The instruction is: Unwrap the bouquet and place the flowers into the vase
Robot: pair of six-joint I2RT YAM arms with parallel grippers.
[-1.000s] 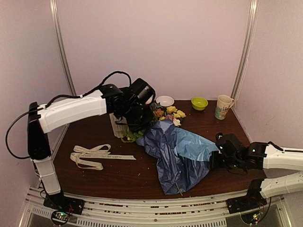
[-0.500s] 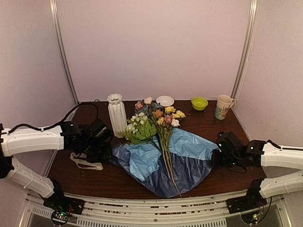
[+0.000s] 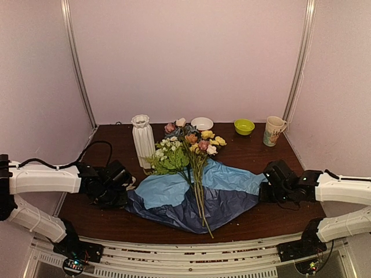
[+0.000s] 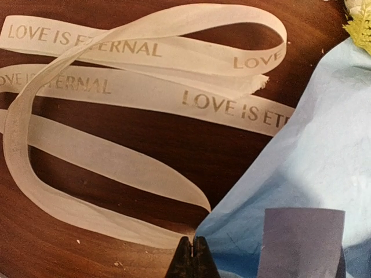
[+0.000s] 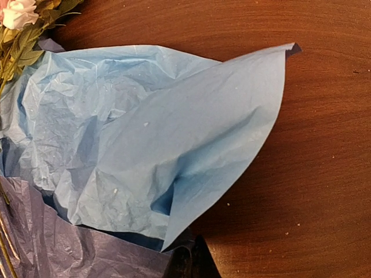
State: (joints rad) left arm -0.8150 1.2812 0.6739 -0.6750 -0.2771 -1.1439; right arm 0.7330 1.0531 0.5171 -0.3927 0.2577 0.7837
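I note the left claw and right claw pinched shut on opposite edges of the flattened paper, the flowers lying mid-desk with heads beside the vase, so I judge best to release and gather the stems low.

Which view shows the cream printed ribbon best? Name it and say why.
Left wrist view: the cream printed ribbon lies in loops on the brown table, its lettering readable, beside the blue crinkled paper. In the top external view the left arm covers nearly all of it. The right wrist view shows none of it.
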